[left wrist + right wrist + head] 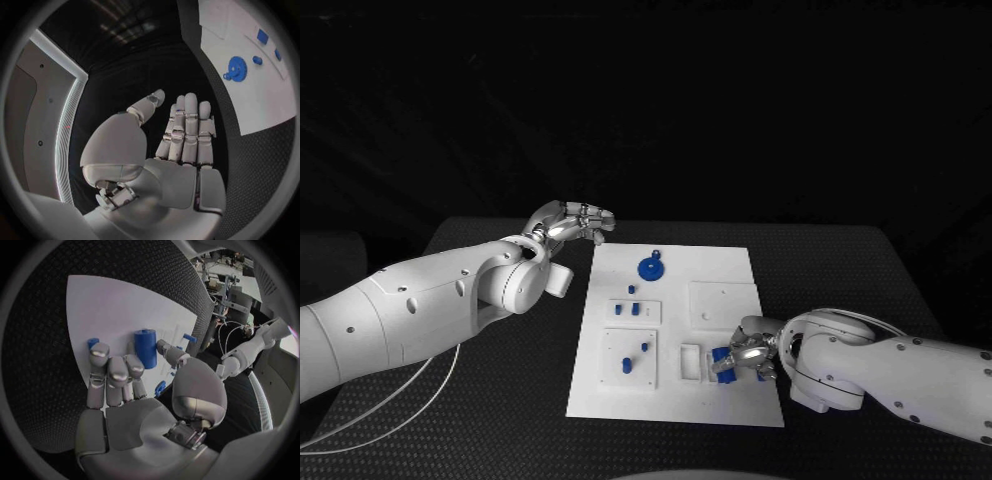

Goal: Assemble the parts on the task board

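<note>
Head view: the right hand [741, 361] is down at the near right corner of the task board [718, 270], its fingers bent over a blue part [724, 360] beside a small rectangular recess [691, 362]. From here I cannot tell whether it holds that part or only touches it. The step looks like picking up or seating this piece, and the next move calls for a firm pinch and a true line-up with its slot. The left hand [571, 221] hangs off the board's far left corner, over the dark woven surface [473, 400], holding nothing. The blue gear [651, 267] lies a little way from it on the board, with small blue pegs [632, 308] further off toward the right hand.

Left wrist view: the left hand [181, 135] is released, fingers straight and close together, thumb apart. Beyond its fingertips the board [262, 100] is a flat, smooth, matt white plate, and the gear [235, 67] on it is a toothed disc, seemingly hard plastic.

Right wrist view: the right hand [125, 385] has its fingers curled, tips resting by a blue cylinder [145, 347] lying on the board [112, 305]. It is smooth and round-sided, just ahead of the fingertips and close beside the thumb. A clasp is not plain. A small blue stub [92, 342] sits by the outermost fingertip.
</note>
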